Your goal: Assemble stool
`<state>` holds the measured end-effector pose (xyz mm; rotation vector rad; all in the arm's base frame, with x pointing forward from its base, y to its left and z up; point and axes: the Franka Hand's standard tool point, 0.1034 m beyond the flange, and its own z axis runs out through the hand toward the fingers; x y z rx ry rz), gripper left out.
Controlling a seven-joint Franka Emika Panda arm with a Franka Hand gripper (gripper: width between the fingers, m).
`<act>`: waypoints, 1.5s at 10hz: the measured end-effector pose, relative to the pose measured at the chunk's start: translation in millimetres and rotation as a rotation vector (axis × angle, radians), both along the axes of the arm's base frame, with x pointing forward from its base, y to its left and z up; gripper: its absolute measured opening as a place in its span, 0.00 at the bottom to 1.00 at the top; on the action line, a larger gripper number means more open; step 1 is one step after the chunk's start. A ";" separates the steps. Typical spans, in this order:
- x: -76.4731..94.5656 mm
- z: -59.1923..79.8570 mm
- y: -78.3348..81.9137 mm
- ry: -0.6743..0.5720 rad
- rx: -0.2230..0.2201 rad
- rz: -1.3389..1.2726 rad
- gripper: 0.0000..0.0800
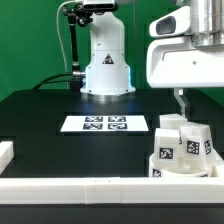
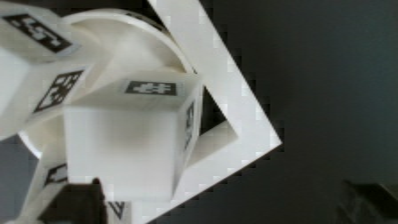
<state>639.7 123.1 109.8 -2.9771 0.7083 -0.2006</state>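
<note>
The white stool point(image 1: 184, 152) stands upside down in the corner of the rails at the exterior view's front right. Its round seat point(image 1: 188, 170) is at the bottom, with blocky tagged legs point(image 1: 170, 130) standing up from it. My gripper point(image 1: 181, 104) hangs just above the legs, with its fingers pointing down. In the wrist view the seat point(image 2: 125, 40) and several tagged legs show in the frame. My gripper point(image 2: 214, 205) is open. One dark finger point(image 2: 71, 200) is beside one leg's end and the other finger is far off over the black table. Nothing is held.
The marker board point(image 1: 104, 124) lies flat in the middle of the black table. White border rails point(image 1: 60, 187) run along the front and sides, and their corner point(image 2: 249, 120) wraps the stool. The robot base point(image 1: 106, 70) stands at the back.
</note>
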 end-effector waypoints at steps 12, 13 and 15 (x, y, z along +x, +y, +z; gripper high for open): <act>-6.9 -11.2 -2.9 0.017 -0.178 0.950 0.81; -7.5 -13.7 -4.2 0.023 -0.193 1.002 0.81; -9.2 -19.9 -5.3 0.033 -0.195 0.998 0.81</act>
